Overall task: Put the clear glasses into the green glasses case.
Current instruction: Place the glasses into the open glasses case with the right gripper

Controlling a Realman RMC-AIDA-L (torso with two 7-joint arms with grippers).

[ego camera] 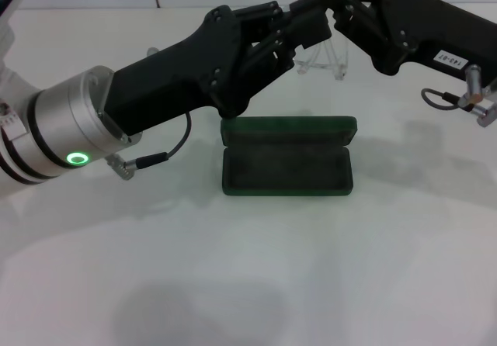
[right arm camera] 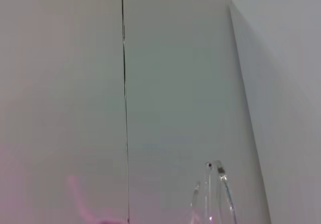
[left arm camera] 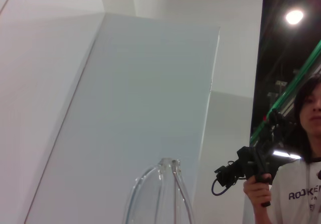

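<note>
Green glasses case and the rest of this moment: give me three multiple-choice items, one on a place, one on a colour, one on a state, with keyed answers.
1. Where is the green glasses case?
A. On the table, nearer than both grippers
B. Held by the left gripper
C. At the table's far edge

2. What colour is the ring light on the left arm?
A. Red
B. Green
C. Blue

3. What state is the case in?
A. Shut
B. Open and empty
C. Open with glasses inside

Answers:
1 A, it lies below the left gripper and right gripper.
2 B, it glows green.
3 B, only lining shows; the clear glasses are beyond it.

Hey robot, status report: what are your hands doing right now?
Both tools up at the clear glasses, behind the case. Green glasses case open, empty. Nothing blocking it.
</note>
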